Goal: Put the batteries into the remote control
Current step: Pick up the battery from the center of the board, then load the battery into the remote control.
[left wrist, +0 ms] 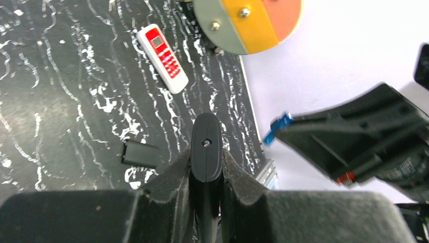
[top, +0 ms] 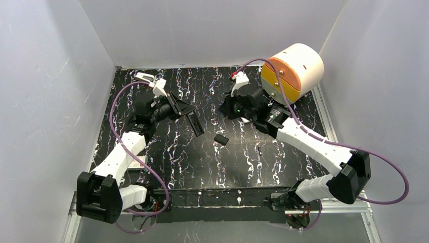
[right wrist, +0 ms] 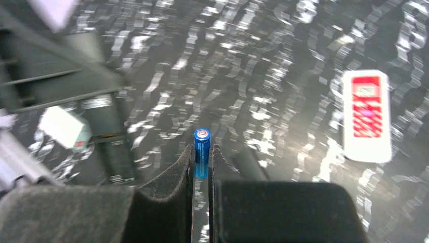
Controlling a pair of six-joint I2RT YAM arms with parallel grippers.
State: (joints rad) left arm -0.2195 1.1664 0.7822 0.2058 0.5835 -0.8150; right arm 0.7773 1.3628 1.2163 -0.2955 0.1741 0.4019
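My left gripper (top: 181, 107) (left wrist: 206, 161) is shut on a black remote control (left wrist: 206, 144), which it holds above the mat; the remote sticks out toward the mat's middle (top: 195, 124). My right gripper (top: 228, 109) (right wrist: 202, 154) is shut on a blue battery (right wrist: 202, 142), which stands upright between the pads. Its blue tip shows in the left wrist view (left wrist: 278, 126), to the right of the black remote. A small black cover piece (top: 221, 139) (left wrist: 140, 153) lies on the mat between the arms. Other batteries are not clearly visible.
A white and red remote (left wrist: 163, 57) (right wrist: 367, 115) lies on the black marbled mat (top: 202, 162), under the right arm. An orange and cream drum (top: 293, 71) stands at the back right corner. White walls close in the mat on three sides.
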